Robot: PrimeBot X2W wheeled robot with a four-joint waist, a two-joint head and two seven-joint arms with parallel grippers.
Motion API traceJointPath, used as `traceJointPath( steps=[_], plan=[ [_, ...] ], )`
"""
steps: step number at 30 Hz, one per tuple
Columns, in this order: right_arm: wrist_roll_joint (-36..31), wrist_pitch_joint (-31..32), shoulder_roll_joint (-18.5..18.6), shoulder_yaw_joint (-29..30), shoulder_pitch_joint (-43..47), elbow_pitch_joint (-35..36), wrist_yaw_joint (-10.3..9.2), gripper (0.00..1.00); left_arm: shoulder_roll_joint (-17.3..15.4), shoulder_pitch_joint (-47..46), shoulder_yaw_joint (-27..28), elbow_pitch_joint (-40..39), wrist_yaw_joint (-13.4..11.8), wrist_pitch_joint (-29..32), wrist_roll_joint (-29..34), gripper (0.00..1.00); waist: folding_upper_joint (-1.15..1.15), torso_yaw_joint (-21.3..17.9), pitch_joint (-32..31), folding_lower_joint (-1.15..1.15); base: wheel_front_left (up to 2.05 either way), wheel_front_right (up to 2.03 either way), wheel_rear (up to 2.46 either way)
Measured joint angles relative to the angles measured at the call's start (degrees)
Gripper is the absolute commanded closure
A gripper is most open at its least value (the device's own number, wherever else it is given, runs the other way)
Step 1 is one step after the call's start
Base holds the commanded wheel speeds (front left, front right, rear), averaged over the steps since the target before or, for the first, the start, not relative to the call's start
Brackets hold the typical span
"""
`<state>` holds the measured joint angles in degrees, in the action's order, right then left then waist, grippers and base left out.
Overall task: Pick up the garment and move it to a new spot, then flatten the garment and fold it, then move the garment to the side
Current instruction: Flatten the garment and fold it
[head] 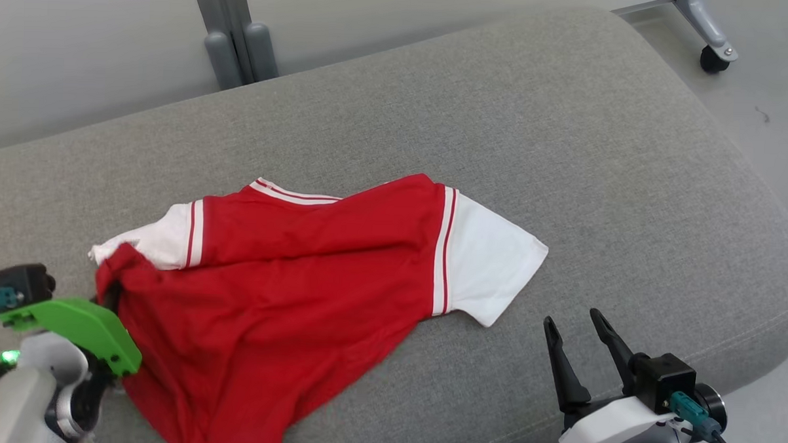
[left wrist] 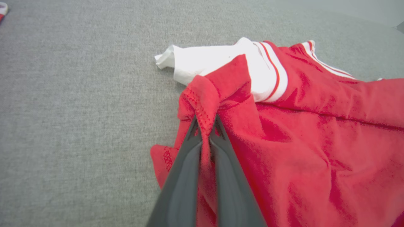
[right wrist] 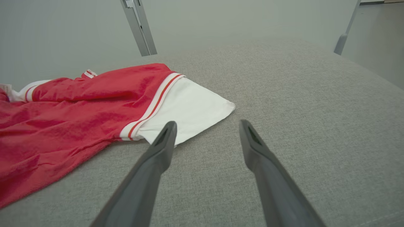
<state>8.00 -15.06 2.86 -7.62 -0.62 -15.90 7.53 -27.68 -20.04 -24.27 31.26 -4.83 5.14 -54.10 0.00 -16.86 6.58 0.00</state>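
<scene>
Pinching a red hem fold of the garment [head: 300,271], the left gripper [left wrist: 205,123] has its two dark fingers pressed together with cloth bunched between them. The grip sits at the garment's left edge, just below the crumpled white sleeve [head: 157,239]. Left forearm enters from the lower-left corner of the head view, green wrist bracket [head: 82,325] on top, fingers angled toward the shirt. Garment: red body, white sleeves, striped trim, lying rumpled on the grey cushion [head: 567,155], left of centre. Right gripper [head: 571,318]: spread wide, holding nothing, low over bare cushion near the flat white sleeve [head: 491,264] on the other side. It points away from the robot and stands apart from the fabric in the head view.
</scene>
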Motion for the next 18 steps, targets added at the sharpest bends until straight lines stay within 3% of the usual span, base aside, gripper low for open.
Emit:
traceJointPath(
  steps=[11, 12, 13, 14, 18],
  plan=[
    [-0.1, 0.0, 0.0, -1.7, -3.0, -0.1, 0.0, 0.0, -6.1, -16.1, -1.1, 10.3, -1.0, -5.7, 9.4, 1.0, 0.0, -2.6, 4.2, 0.0, 0.0, 0.0, 0.0],
    [-0.1, 0.0, 0.0, -1.8, -3.2, -0.1, 0.0, 0.0, -5.7, -16.7, -1.3, 11.8, -0.7, -5.7, 9.4, 0.83, 0.0, -3.0, 4.4, 0.0, 0.0, 0.0, 0.0],
    [-0.1, 0.0, 0.0, -1.8, -3.3, -0.1, 0.0, 0.0, -5.1, -17.0, -1.4, 13.4, -0.4, -5.7, 9.3, 0.45, 0.0, -3.3, 4.6, 0.0, 0.0, 0.0, 0.0],
    [-0.1, 0.0, 0.0, -1.9, -3.2, -0.2, 0.0, 0.0, -4.5, -17.0, -1.5, 14.8, 0.1, -5.6, 9.1, 0.0, 0.0, -3.7, 4.8, 0.0, 0.0, 0.0, 0.0],
    [0.0, 0.0, 0.0, -1.3, -2.9, -0.2, 0.0, 0.0, -3.1, -16.9, -1.5, 17.7, 1.4, -9.0, 8.6, 0.0, 0.0, -4.1, 4.2, 0.0, 0.0, 0.0, 0.0]
  ],
)
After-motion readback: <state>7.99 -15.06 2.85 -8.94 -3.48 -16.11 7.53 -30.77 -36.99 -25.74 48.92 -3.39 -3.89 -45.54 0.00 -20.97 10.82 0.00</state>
